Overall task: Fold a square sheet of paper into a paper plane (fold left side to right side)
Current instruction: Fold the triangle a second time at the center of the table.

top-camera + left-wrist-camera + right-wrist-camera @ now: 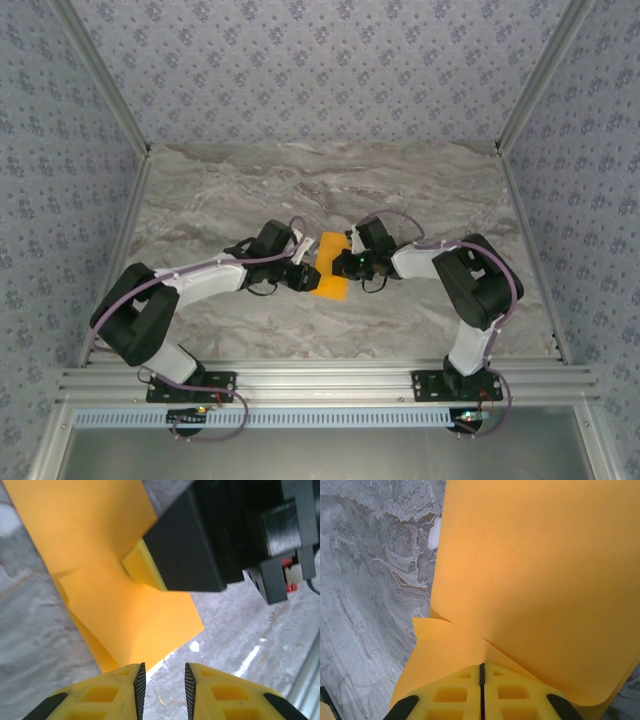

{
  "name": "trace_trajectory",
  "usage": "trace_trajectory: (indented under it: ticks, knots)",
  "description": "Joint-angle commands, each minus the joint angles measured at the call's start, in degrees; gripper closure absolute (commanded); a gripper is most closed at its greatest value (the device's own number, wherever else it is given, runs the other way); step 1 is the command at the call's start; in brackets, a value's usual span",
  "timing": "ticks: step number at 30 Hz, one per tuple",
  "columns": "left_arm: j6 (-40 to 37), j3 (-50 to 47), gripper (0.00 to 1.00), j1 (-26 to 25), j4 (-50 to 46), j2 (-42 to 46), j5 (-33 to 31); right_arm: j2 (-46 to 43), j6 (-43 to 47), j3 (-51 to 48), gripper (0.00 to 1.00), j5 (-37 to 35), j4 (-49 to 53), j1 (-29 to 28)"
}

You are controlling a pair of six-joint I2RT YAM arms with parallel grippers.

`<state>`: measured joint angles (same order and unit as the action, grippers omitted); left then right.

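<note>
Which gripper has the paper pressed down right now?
The right gripper, shut on top of the orange sheet; the left gripper is open, holding nothing.

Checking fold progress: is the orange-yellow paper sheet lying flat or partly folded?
Partly folded. The thin orange-yellow paper sheet curves up over its lower layer, the paper pressed down by the shut right hand.

Matt, smooth orange-yellow paper sheet point(535, 570), faintly glossy marble-patterned table point(250, 190), left gripper point(163, 674) of yellow plastic
</note>
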<state>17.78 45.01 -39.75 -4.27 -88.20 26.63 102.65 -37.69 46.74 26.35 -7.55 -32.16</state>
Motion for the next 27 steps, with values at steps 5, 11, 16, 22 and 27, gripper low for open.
trace_trajectory:
  ticks: [5,11,16,22,27]
  knots:
    - [4.6,0.3,0.71,-0.1,6.0,-2.8,8.6,2.2,1.1,-1.1,0.94,-3.5,5.4,-0.6]
    - [4.6,1.7,0.71,-0.1,5.9,-6.0,8.9,2.2,1.1,-0.7,0.94,-3.6,5.9,-0.7]
    - [4.3,1.6,0.71,0.4,5.6,-7.4,6.3,2.1,3.1,-0.6,0.94,-3.6,6.4,-0.7]
    - [4.1,1.2,0.71,1.0,5.4,-8.3,5.4,2.0,3.5,-0.3,0.94,-3.8,7.0,-0.8]
    - [4.0,1.0,0.71,1.3,5.5,-9.1,5.2,2.1,3.5,-0.2,0.94,-3.8,7.1,-0.8]
